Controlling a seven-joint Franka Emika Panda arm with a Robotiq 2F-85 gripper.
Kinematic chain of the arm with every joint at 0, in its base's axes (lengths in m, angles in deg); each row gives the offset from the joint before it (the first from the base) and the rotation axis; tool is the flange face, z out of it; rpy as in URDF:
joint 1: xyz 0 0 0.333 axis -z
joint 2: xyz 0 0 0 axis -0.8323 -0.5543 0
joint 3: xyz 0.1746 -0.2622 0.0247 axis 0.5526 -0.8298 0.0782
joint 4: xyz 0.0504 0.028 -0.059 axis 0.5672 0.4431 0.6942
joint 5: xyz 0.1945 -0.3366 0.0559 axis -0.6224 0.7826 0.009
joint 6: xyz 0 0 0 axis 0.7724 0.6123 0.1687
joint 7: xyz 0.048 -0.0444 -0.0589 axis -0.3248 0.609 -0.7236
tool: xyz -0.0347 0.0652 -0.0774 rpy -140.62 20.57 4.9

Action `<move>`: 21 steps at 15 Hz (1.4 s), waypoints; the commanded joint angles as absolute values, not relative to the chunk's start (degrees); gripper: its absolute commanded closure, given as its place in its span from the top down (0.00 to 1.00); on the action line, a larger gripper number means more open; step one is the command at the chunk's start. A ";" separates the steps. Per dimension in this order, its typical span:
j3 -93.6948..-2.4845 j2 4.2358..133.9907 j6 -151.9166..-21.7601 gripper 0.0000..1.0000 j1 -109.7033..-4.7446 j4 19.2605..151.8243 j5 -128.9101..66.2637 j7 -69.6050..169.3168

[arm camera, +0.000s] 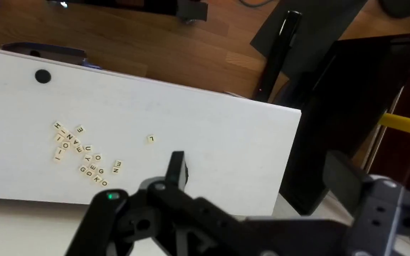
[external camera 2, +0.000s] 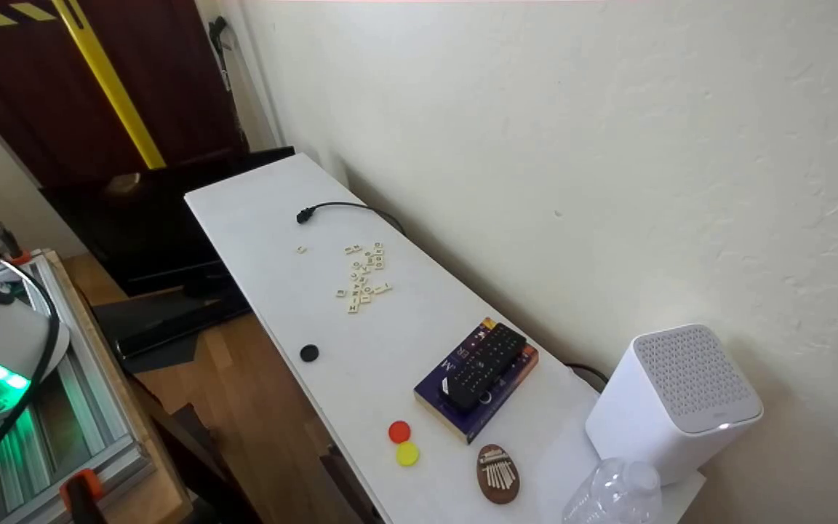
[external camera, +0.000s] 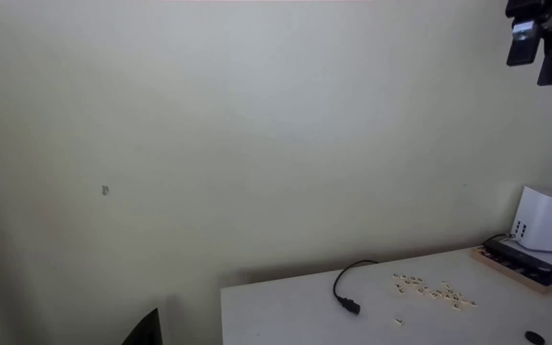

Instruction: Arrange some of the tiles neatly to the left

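Robotiq gripper is spread wide, nothing in it — letter tiles sit jumbled well below it, lone L tile apart. Neat arranging looks unstarted imo.

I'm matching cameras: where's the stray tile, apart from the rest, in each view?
In an exterior view: stray tile right of center, near bottom.
In an exterior view: stray tile left of center, mid-height.
Wrist view: stray tile left of center, mid-height.
Shared landmark: black disc.

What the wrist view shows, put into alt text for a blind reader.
Letter tiles lie loosely clustered on a white table, one lone tile apart, a black disc near one edge. Open, empty jaws show at the bottom.
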State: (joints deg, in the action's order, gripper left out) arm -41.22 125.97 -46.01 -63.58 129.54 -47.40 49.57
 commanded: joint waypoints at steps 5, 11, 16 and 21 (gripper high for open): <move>-41.14 125.91 -59.51 1.00 -55.67 139.40 -44.87 52.62; -41.25 122.95 -70.85 1.00 -52.89 145.44 -42.51 54.23; -43.26 118.66 -74.71 1.00 -52.83 147.39 -43.96 54.02; -43.38 118.71 -73.95 1.00 -52.92 147.39 -43.14 53.84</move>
State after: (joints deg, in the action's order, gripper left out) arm -42.86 118.71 -74.04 -52.40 147.46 -43.48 53.57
